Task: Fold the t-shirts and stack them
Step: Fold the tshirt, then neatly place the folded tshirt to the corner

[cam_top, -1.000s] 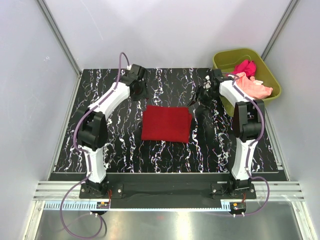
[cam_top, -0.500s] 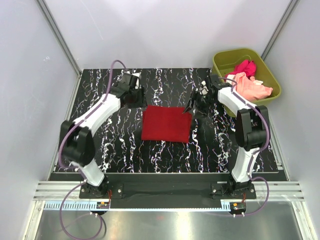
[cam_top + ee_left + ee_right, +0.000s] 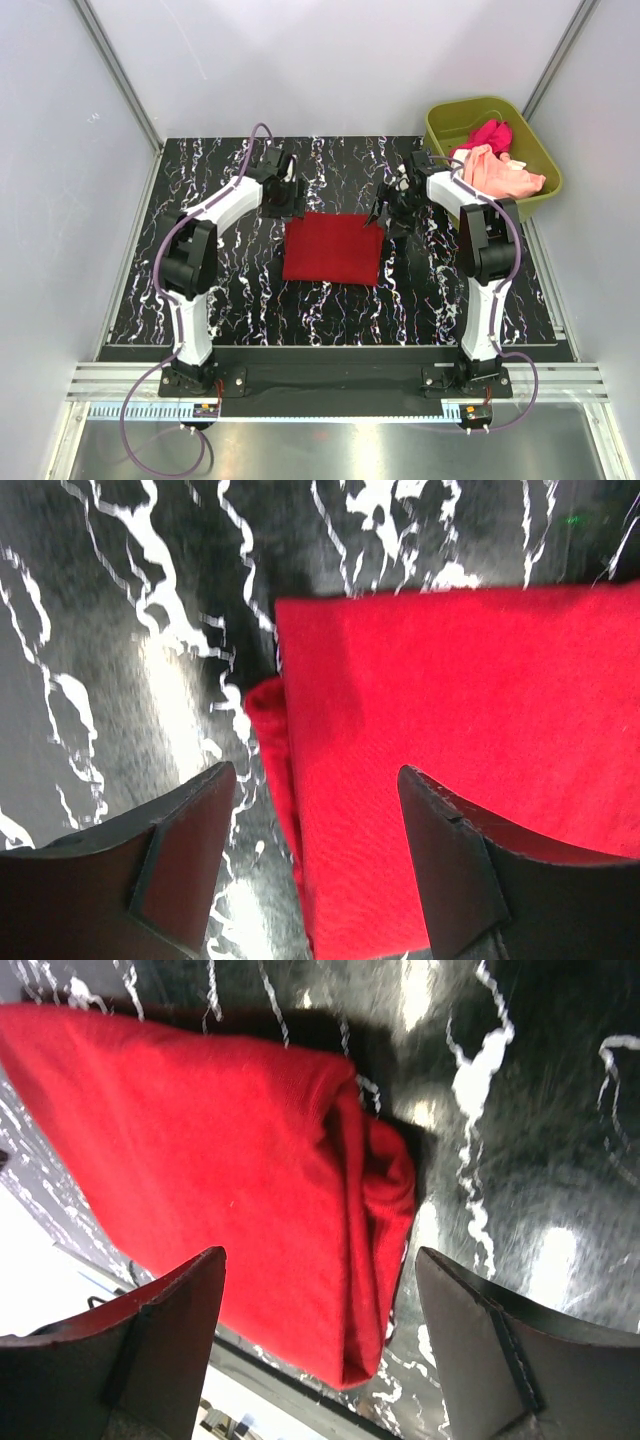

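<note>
Red t-shirt (image 3: 333,247) first: in the top view it lies folded into a flat rectangle at the middle of the frame on the black marbled table (image 3: 250,290), its long axis running left to right. My left gripper (image 3: 287,203) hangs over its upper left corner and my right gripper (image 3: 385,215) over its upper right corner, so the cloth stretches down the frame, toward my bases, from both hands. Each arm is about equally near its own corner. The magenta t-shirt (image 3: 490,133) and the peach t-shirt (image 3: 505,175) sit bunched in the olive tub (image 3: 543,158) at the upper right, unfolded, beside my right arm and well apart from my left. In the left wrist view my fingers (image 3: 185,830) are spread wide and hold nothing. The shirt's side edge, with a small lip of an under-layer poking out, runs up the frame between them, and the cloth fills the right half. In the right wrist view the fingers (image 3: 170,1310) are likewise parted and empty. The thick rolled fold of the shirt's end lies between them, and the body of the cloth runs off to the upper left. I judge that the next move is to pinch these two far corners together, and for that the fold line must stay parallel to the long axis.
</note>
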You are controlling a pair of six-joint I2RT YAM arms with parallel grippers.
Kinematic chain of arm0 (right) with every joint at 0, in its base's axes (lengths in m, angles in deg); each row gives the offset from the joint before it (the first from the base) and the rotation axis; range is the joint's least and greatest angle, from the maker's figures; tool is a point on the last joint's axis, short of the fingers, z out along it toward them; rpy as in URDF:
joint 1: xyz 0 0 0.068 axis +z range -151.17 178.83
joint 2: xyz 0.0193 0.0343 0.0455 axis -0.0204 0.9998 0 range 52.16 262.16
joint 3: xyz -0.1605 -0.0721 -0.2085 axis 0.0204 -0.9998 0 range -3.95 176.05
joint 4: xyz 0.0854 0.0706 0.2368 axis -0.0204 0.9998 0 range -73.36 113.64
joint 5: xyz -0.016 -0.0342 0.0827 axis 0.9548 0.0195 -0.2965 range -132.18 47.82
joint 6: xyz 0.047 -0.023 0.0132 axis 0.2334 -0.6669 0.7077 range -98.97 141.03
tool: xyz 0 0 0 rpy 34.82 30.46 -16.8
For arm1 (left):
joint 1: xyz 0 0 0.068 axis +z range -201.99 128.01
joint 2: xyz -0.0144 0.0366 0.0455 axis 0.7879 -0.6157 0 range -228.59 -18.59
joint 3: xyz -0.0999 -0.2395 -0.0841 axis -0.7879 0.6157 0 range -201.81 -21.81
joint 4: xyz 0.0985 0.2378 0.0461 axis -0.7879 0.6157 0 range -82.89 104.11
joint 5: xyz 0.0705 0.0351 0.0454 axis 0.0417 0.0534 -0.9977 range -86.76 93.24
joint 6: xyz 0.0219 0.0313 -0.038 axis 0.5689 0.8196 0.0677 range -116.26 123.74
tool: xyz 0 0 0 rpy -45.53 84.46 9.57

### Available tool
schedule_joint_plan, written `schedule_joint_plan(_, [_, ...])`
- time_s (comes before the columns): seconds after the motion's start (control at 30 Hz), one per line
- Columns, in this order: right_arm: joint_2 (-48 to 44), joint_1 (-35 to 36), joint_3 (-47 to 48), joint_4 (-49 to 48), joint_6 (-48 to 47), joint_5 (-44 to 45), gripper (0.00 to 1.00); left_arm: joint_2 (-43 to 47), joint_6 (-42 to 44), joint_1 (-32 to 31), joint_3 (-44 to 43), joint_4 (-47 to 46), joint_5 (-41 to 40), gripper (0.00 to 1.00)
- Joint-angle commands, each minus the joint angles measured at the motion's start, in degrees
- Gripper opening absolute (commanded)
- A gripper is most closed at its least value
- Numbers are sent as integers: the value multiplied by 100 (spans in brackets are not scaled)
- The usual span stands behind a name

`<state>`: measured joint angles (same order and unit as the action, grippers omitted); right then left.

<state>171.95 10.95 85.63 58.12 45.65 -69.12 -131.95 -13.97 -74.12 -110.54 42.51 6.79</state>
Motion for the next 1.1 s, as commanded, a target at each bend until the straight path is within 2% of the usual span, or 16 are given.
schedule_joint_plan(0.0, [141,54,288,-157,-36,84,83,-133,172,25,-356,-77,39,72])
schedule_joint_plan(0.3, [167,62,314,-131,-107,207,82,-274,225,33,-144,-51,172,74])
schedule_joint_plan(0.47, [-25,62,332,-52,-150,250,83,-616,207,25,-83,-313,576,74])
schedule_joint_plan(0.87, [-421,54,-37,-43,-282,303,82,-1004,-258,33,154,-665,1147,73])
schedule_joint_plan(0.97, [-508,45,-81,-25,-326,338,82,-1048,-434,33,338,-893,1604,63])
schedule_joint_plan(1.0, [-526,27,-107,-8,-335,356,83,-1030,-478,33,478,-981,1761,56])
schedule_joint_plan(1.03, [-561,10,-125,10,-353,365,82,-1013,-496,42,558,-1052,1780,42])
schedule_joint_plan(1.07, [-614,1,-151,27,-370,373,83,-986,-522,68,611,-1166,1815,35])
